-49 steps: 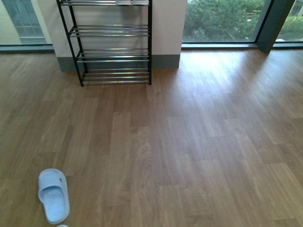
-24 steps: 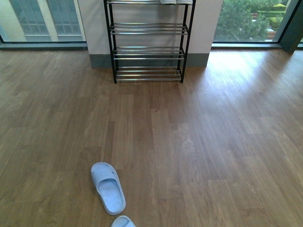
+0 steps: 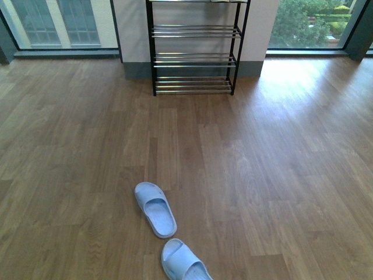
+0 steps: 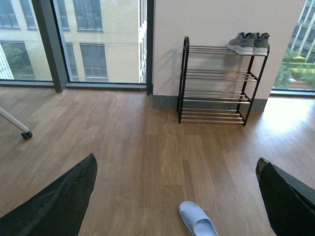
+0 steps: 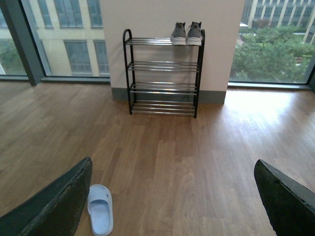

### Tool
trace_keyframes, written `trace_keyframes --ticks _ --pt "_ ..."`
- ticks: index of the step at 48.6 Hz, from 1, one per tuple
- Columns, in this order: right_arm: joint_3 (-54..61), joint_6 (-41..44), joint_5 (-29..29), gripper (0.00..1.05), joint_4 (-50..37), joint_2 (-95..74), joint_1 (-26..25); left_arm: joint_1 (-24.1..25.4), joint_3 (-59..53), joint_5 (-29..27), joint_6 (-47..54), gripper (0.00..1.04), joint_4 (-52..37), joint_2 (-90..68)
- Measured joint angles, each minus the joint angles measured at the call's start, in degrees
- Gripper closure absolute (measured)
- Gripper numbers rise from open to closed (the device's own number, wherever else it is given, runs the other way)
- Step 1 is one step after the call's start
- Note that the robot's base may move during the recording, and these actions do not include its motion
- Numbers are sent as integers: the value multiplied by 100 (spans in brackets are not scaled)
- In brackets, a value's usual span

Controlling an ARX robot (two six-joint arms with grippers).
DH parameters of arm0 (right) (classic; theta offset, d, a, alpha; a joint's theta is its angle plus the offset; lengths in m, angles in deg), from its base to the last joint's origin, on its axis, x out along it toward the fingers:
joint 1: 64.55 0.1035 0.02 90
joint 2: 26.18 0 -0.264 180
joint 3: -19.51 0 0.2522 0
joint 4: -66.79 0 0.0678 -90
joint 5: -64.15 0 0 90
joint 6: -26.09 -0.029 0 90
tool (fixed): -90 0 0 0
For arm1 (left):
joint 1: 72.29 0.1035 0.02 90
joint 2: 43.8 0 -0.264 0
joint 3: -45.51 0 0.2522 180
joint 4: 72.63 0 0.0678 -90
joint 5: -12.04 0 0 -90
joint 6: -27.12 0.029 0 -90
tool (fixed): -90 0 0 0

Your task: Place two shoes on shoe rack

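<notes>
Pale-blue slippers [image 3: 155,209] lie on the wood floor [image 3: 280,175] near the robot, well apart from the shoe rack [image 3: 194,58] by the wall — probably light, bendy rubber, best pinched across the strap — left gripper [image 4: 175,160] and right gripper [image 5: 173,161] both spread wide, empty.

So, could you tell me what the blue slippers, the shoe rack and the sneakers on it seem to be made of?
The slippers look like moulded rubber or foam: one-piece, pale blue, matte. The shoe rack appears to be metal: thin black frame, shiny silver rods. The sneakers on its top shelf seem grey fabric with white soles, but they are too small to confirm.
</notes>
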Motion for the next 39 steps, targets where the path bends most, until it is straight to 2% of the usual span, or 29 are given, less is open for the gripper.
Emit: trace_keyframes --ticks 39 --pt "0 -2 31 9 0 9 -2 4 2 20 0 9 -2 0"
